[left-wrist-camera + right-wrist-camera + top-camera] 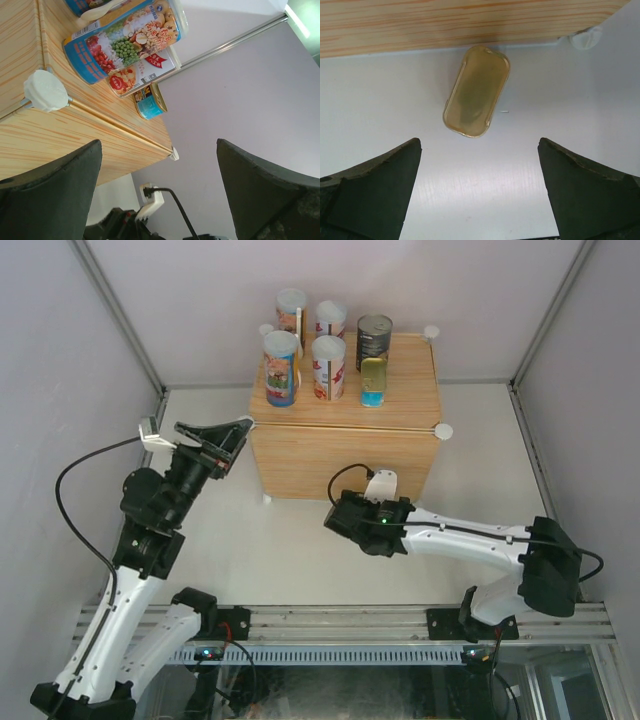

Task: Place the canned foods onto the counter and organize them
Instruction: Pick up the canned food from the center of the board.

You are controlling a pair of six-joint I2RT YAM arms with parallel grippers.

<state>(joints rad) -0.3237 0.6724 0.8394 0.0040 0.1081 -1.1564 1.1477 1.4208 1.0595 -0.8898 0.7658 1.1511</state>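
White desk (395, 90) lies under the right tool (479, 144) — jaws spread wide, gripping nothing — and the flat gold tin (476, 90) rests just ahead, near the wood-grain cabinet (470, 22). Best to centre over the tin, twist to match its slight tilt, sink right down to the desk, then pinch its narrow sides. The left tool (159, 147) hangs wide open and empty by the cabinet corner; six other cans (281, 368) stand on top.

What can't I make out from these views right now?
Top view: the gold tin on the table does not show, apparently covered by the right hand.
Left wrist view: a blue can is cut off by the top edge.
Top view: labels of the cans on the counter are too small to read.
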